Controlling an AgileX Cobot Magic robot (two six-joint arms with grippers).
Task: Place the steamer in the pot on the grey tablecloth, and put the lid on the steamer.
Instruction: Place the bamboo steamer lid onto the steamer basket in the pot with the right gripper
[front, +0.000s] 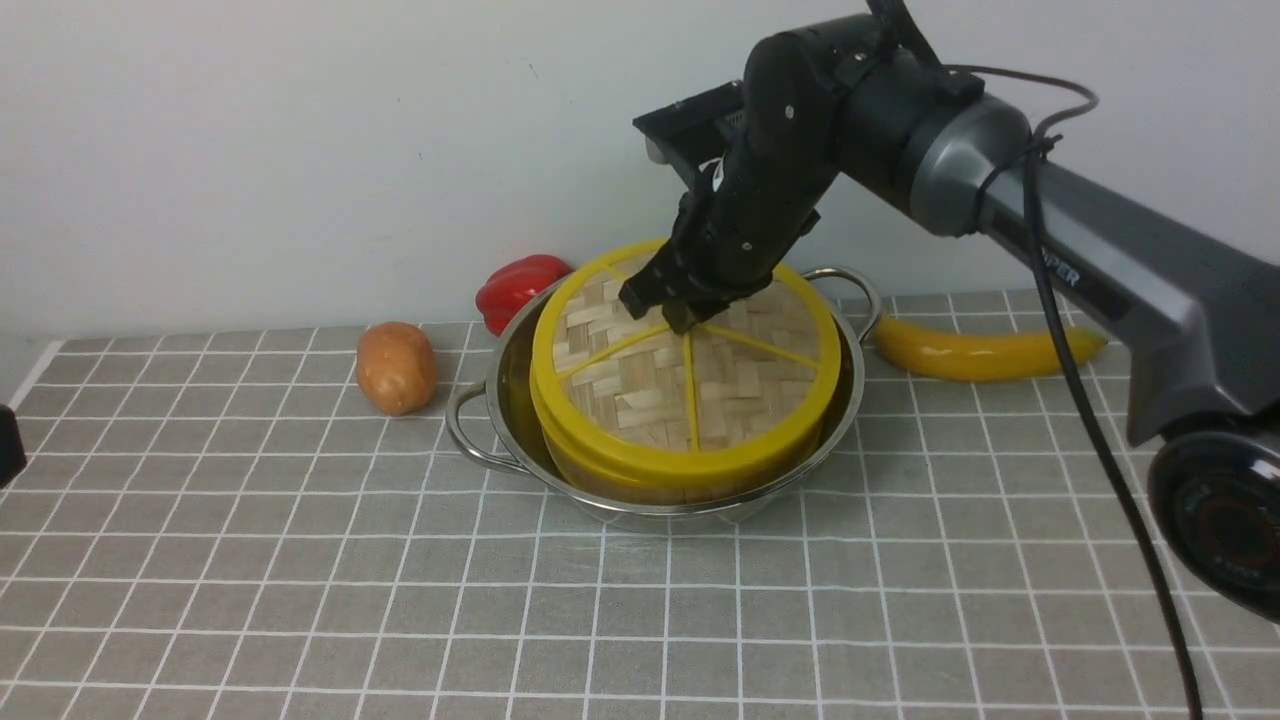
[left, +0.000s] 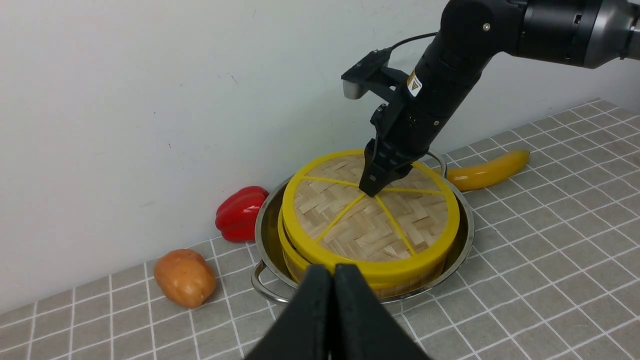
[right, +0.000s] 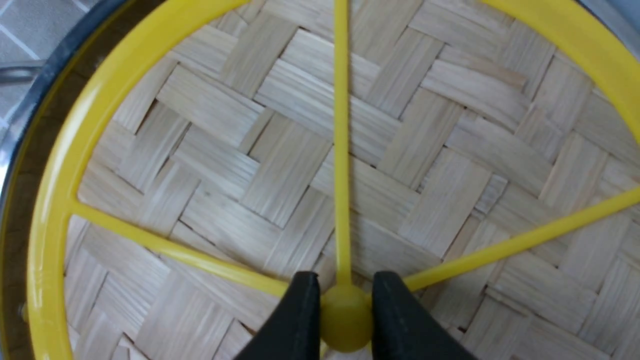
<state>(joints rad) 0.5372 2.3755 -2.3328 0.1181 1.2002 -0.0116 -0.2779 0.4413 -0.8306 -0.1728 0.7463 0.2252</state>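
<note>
Black right claw (right: 346, 312) pinches yellow centre knob of round woven-bamboo lid (front: 640, 390), frame centre. Left claw (left: 334, 272) pressed together. "PIPER" on grey arm (front: 1090, 240), upper right.

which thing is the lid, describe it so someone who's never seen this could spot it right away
Find the wide shiny steel pot near the wall, with a loop handle on each side. Inside it sits a round bamboo steamer, and the lid lies on top. Unlike the slick pot around it, the lid is woven bamboo with a thick yellow rim and yellow spokes.
</note>
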